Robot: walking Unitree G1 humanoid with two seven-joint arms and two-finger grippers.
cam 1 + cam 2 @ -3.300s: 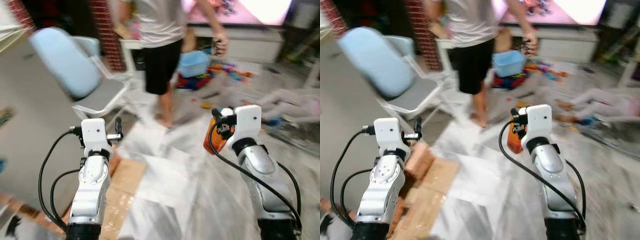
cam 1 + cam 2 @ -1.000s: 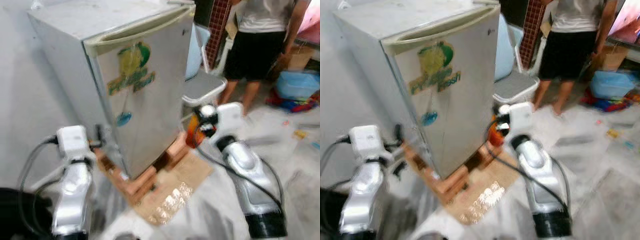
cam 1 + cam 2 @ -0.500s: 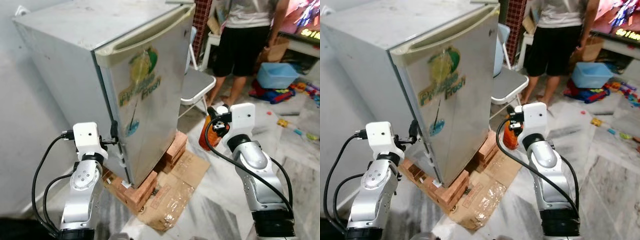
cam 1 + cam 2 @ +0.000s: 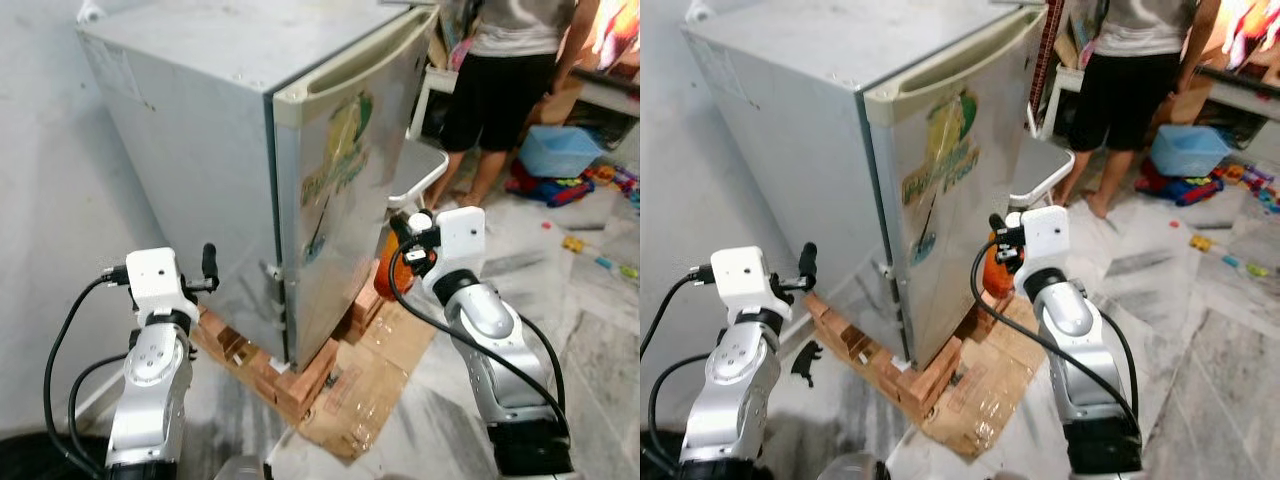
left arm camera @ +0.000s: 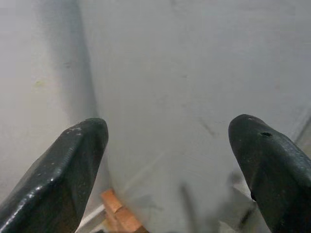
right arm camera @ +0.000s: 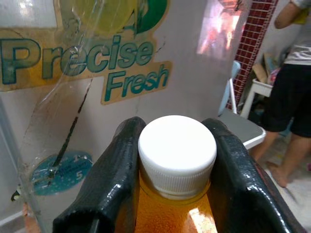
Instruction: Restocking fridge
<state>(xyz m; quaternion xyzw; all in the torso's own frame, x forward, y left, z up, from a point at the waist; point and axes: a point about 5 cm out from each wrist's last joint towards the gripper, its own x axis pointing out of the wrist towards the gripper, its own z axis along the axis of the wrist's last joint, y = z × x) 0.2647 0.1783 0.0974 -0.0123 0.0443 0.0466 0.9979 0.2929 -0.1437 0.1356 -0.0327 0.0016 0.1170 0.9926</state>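
Observation:
A small grey fridge [image 4: 340, 190] stands with its door closed, a "Precise Fresh" sticker [image 6: 87, 63] on the front. It rests on bricks [image 4: 300, 385] and flattened cardboard [image 4: 370, 400]. My right gripper [image 4: 415, 240] is shut on an orange bottle [image 4: 992, 275] with a white cap [image 6: 177, 145], held upright close to the door's right side. My left gripper [image 4: 208, 265] is open with nothing in it, near the fridge's grey side wall [image 5: 194, 97], low down at the left.
A person [image 4: 510, 70] in black shorts stands behind the fridge on the right. A white chair [image 4: 420, 165] is beside the fridge. A blue tub [image 4: 555, 150] and scattered toys [image 4: 580, 245] lie on the marble floor. A grey wall [image 4: 50, 200] is on the left.
The camera has swung from the room toward the fridge and further round to its left side. The right gripper still holds the bottle, now closer to the door. The left stays open.

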